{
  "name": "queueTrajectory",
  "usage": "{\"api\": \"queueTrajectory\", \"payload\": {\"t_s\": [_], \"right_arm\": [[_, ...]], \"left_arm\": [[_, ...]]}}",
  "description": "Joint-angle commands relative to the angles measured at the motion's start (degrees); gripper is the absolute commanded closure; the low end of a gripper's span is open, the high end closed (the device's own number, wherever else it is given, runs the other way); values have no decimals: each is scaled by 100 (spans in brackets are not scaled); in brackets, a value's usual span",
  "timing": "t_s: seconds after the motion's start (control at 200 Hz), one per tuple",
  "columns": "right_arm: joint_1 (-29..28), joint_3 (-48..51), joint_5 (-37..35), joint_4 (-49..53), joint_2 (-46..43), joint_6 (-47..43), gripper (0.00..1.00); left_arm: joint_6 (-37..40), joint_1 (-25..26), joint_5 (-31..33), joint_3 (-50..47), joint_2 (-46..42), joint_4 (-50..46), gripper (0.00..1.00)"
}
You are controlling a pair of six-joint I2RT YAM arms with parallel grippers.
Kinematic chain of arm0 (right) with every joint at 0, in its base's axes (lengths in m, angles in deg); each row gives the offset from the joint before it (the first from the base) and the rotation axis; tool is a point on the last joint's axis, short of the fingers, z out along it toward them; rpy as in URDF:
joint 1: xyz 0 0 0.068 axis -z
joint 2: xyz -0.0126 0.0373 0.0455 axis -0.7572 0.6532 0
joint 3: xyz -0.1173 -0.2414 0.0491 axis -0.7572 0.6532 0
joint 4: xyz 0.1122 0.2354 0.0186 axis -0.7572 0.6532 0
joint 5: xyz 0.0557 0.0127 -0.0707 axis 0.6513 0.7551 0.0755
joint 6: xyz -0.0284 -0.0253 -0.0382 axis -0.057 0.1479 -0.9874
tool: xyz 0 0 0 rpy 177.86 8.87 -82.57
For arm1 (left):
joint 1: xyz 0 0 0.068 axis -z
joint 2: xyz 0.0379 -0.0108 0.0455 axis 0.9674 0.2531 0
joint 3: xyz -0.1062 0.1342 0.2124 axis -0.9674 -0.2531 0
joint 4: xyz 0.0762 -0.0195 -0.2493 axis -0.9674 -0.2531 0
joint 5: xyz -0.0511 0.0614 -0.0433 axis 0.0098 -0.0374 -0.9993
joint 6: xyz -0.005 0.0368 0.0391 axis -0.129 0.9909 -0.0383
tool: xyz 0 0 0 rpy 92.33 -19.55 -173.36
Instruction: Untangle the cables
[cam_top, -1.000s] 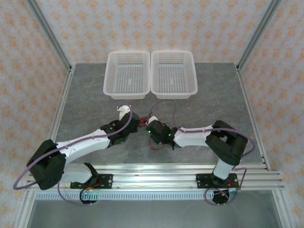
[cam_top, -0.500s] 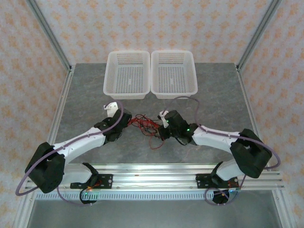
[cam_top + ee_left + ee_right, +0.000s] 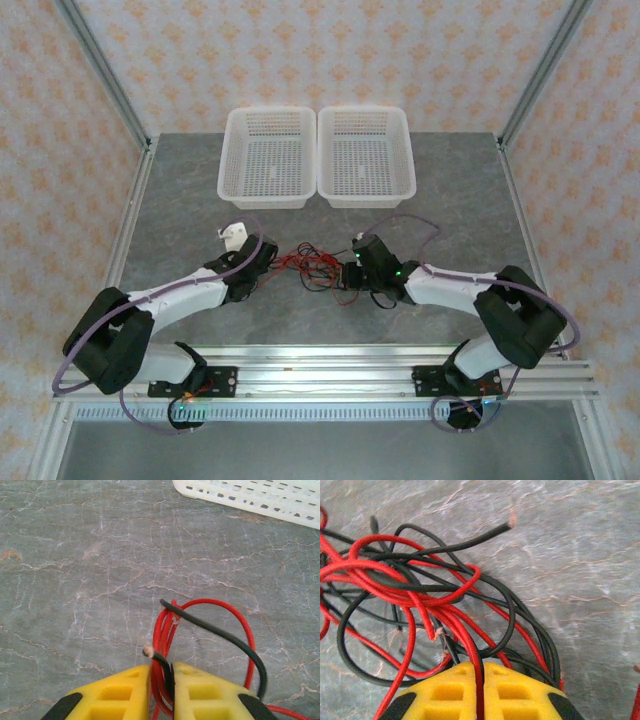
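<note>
The cables (image 3: 308,263), thin red and black wires, lie in a loose tangle on the grey table between my two grippers. My left gripper (image 3: 268,263) sits at the tangle's left end. In the left wrist view its yellow fingers (image 3: 125,692) pinch a few red strands and one black end, so the left gripper (image 3: 161,682) is shut on the cables. A red loop (image 3: 220,603) and a black wire (image 3: 215,630) curl out ahead of it. My right gripper (image 3: 346,272) is at the right end. The right gripper (image 3: 481,685) is shut on a red strand, with the tangle (image 3: 420,597) spread in front.
Two white mesh baskets (image 3: 268,200) (image 3: 366,202) stand side by side at the back of the table, and a corner of one (image 3: 260,495) shows in the left wrist view. Metal frame posts border the table on both sides. A rail runs along the near edge.
Both grippers have drawn apart from the centre, the left going left and the right going right. The cable bundle now lies loosely tangled between them.
</note>
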Motion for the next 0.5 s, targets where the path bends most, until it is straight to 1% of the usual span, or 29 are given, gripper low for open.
{"api": "queueTrajectory", "payload": {"t_s": [0.0, 0.045, 0.13, 0.295, 0.365, 0.425, 0.495], "right_arm": [[58, -44, -1002, 639, -172, 633, 86], [60, -58, -1121, 748, -296, 675, 83], [58, -118, -1172, 943, -550, 626, 73], [40, -390, -1053, 1509, -1031, 217, 57], [2, -533, -1004, 1756, -1194, -36, 52], [-56, -691, -963, 1969, -1285, -244, 47], [-175, -934, -991, 2217, -1288, -496, 45]], "left_arm": [[-203, -64, 232, -57, -13, -137, 79], [-214, -67, 244, -41, -42, -187, 75], [-232, -67, 231, 14, -98, -295, 66], [-155, -63, 178, 220, -324, -606, 44], [-113, -54, 189, 369, -467, -854, 36], [-78, -54, 192, 531, -613, -1101, 32], [-32, -50, 181, 727, -803, -1375, 27]]}}
